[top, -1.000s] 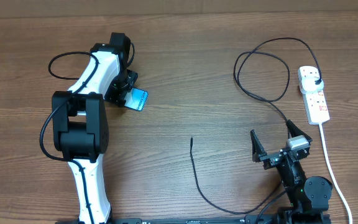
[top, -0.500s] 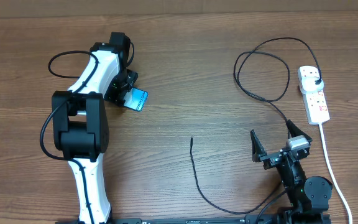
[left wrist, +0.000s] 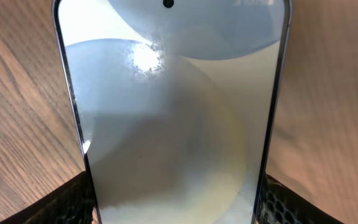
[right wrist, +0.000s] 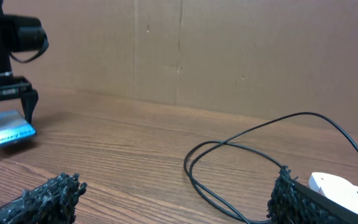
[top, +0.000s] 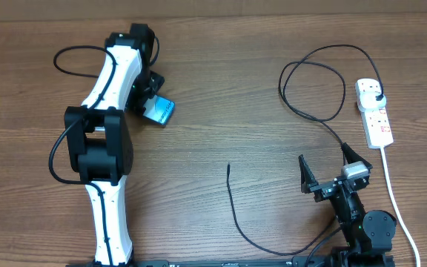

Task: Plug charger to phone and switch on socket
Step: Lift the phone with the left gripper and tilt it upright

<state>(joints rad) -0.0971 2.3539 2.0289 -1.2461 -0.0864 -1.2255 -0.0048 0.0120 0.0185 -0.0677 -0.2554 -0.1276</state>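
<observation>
Phone (top: 160, 111) upper left of frame, clamped in left gripper (top: 150, 104). Right gripper (top: 326, 165) spread open, lower right. Charger (top: 235, 213) tip bottom centre; head in socket (top: 375, 113), right edge.

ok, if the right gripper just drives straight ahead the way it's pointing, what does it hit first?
Most likely the charger, its cable loop lying right ahead of the open right gripper. The socket lies off to its right. Height is unclear, so it may pass over.
</observation>
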